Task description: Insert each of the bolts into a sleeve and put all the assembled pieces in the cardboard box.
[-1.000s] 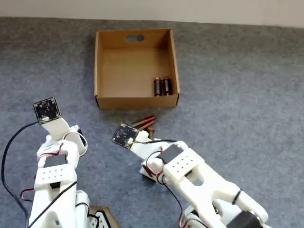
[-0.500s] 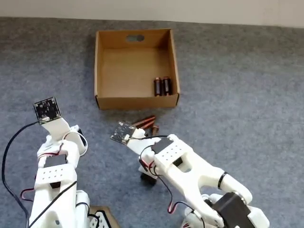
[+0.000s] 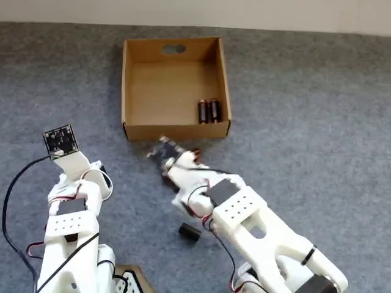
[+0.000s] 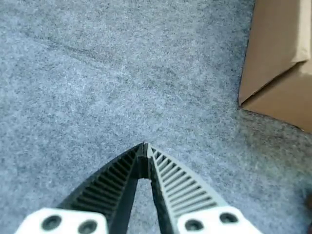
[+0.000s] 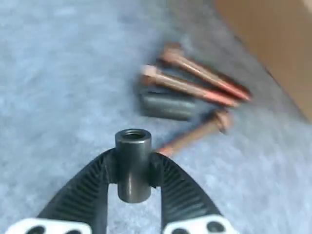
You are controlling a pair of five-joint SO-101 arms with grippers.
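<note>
My right gripper (image 5: 133, 161) is shut on a dark sleeve (image 5: 132, 139), held upright with its bore showing. Just beyond it on the carpet lie three copper bolts (image 5: 195, 80) and a second dark sleeve (image 5: 168, 106) lying on its side among them. In the high view the right arm (image 3: 238, 213) stretches to just in front of the cardboard box (image 3: 176, 129), covering most of the bolts. Two assembled pieces (image 3: 209, 111) lie in the box's near right corner. My left gripper (image 4: 145, 151) is shut and empty above bare carpet, left of the box corner (image 4: 278, 92).
A further black sleeve (image 3: 189, 232) lies on the carpet beside the right arm, near its base. The left arm (image 3: 73, 207) stands at the lower left. Grey carpet stretches open to the right of the box.
The right arm has swung forward toward the box, now over the bolts with the sleeve in its gripper. The black sleeve behind it is uncovered. The left arm has not moved.
</note>
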